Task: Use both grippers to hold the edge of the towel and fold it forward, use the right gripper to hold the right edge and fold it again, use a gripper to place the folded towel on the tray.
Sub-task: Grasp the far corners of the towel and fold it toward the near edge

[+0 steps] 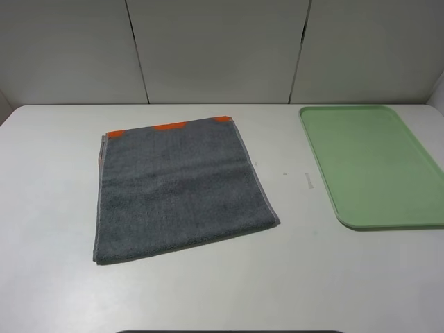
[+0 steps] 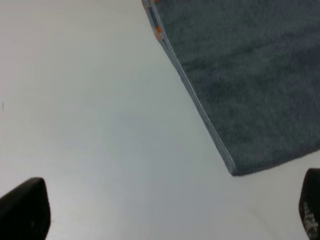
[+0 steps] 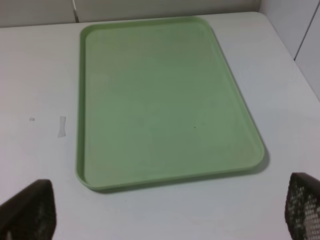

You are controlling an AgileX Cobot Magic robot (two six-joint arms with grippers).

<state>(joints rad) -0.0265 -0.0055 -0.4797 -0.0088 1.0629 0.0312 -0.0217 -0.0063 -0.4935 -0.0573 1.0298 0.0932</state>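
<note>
Left gripper (image 2: 167, 215): jaws spread wide, nothing between them, hovering over bare bench (image 1: 55, 208) just off the towel's near left corner. Not touching cloth.
Right gripper (image 3: 165, 212): jaws also spread, empty, over the bench on the near side of the tray (image 1: 374, 166). Neither arm shows in the high view.
Near strip of the bench is bare, so there is room to come in from the front.
Towel (image 1: 177, 191): lies flat left of centre, slightly skewed, near edge closer than the tray's. Pale hem (image 1: 260, 184) runs down its right side and is exposed. The left side shows stacked layers in the left wrist view.
Gap between towel and tray is open, with only a small pale mark (image 1: 305, 180) on the surface.
Tray: right side, well apart from the towel, nothing on it, right edge cut by the frame.
Orange band (image 1: 170, 126) peeks out along the towel's far edge.
Behind: a bare strip of bench, then the panelled wall (image 1: 222, 48).
</note>
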